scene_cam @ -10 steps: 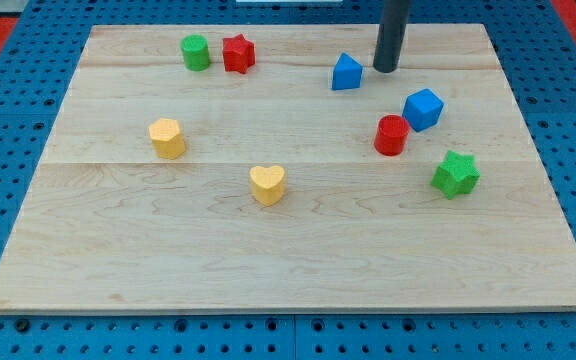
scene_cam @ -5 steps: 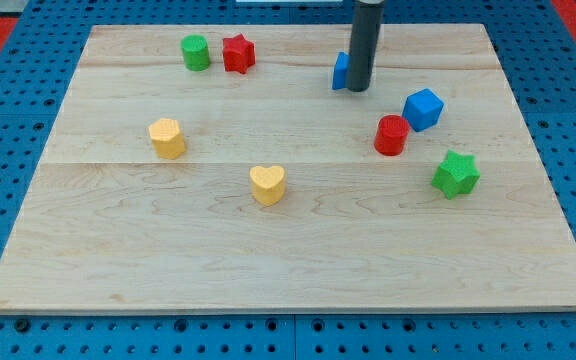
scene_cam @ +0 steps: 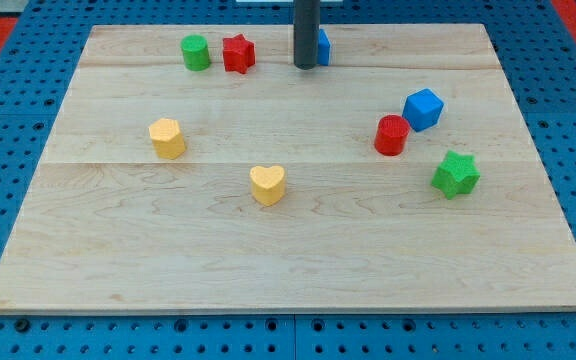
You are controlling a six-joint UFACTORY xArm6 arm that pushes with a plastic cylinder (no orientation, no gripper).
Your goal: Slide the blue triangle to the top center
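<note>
Pincer there is none: my tip (scene_cam: 306,66) stands at upper centre of the tabletop (scene_cam: 288,240), touching the half-hidden blue triangle (scene_cam: 323,46).

Your tip (scene_cam: 306,66) stands near the board's (scene_cam: 118,250) top edge, about midway across, and the blue triangle (scene_cam: 323,46) sits right behind it, mostly hidden by the rod. Off to the view's left along that top strip you have the red star (scene_cam: 238,53), with the green cylinder (scene_cam: 196,52) just beside it, further left. On the view's right, the blue cube (scene_cam: 423,108) sits just above and to the right of the red cylinder (scene_cam: 391,135), and the green star (scene_cam: 455,174) lies below them, further right. The yellow heart (scene_cam: 267,185) rests near the middle, the other yellow block (scene_cam: 167,138) up and to the left of it.
</note>
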